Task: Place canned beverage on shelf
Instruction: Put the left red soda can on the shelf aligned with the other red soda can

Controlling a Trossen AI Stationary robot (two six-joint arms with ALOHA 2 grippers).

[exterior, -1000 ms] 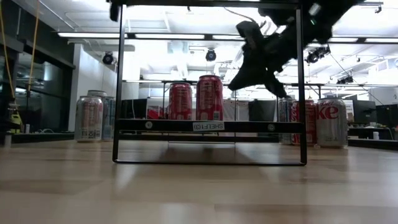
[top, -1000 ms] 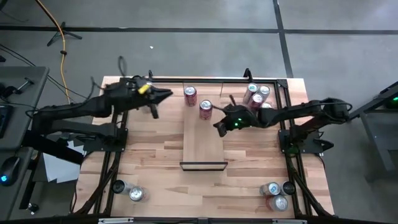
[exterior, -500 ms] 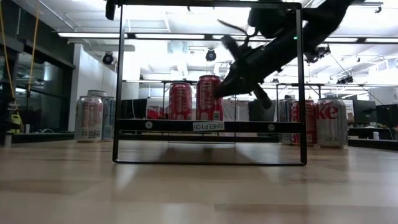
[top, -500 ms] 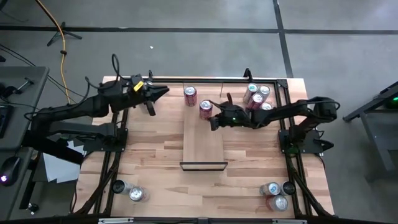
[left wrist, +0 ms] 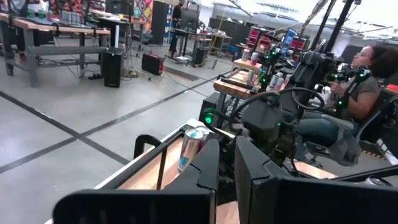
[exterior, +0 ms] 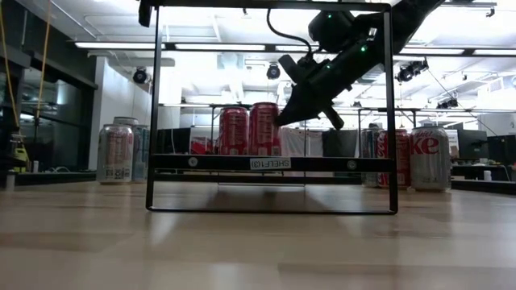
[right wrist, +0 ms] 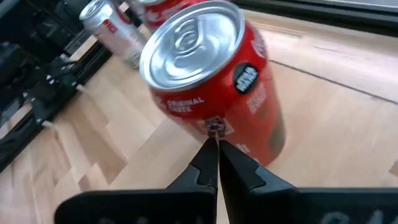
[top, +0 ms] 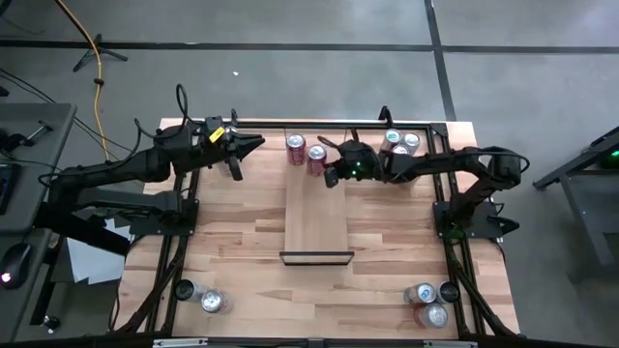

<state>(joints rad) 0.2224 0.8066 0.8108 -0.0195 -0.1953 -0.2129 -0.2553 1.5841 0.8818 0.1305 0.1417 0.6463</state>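
Since a second earlier, the right gripper [top: 332,176] had swung from over the shelf [top: 317,215] toward the table's far edge, and the red can [top: 316,159] it met had slid back with it, ending just beside a second red can [top: 296,149]. In the right wrist view its fingers [right wrist: 216,163] were pressed together, their tips against the side of that can [right wrist: 211,81], which stood upright with its silver top and pull tab showing and small white print reading "ORIGINAL TASTE". From table height, a label on the shelf's front rail [exterior: 270,163] read as mirrored "SHELF" lettering; behind it the two red cans [exterior: 264,129] stood upright side by side. Farther right, a silver can [exterior: 427,157] showed red letters "ke". The shelf's long axis ran from near edge to far edge, dark strip nearest. The left gripper [top: 253,144], fingers together, hung over the far left of the table [top: 242,251].
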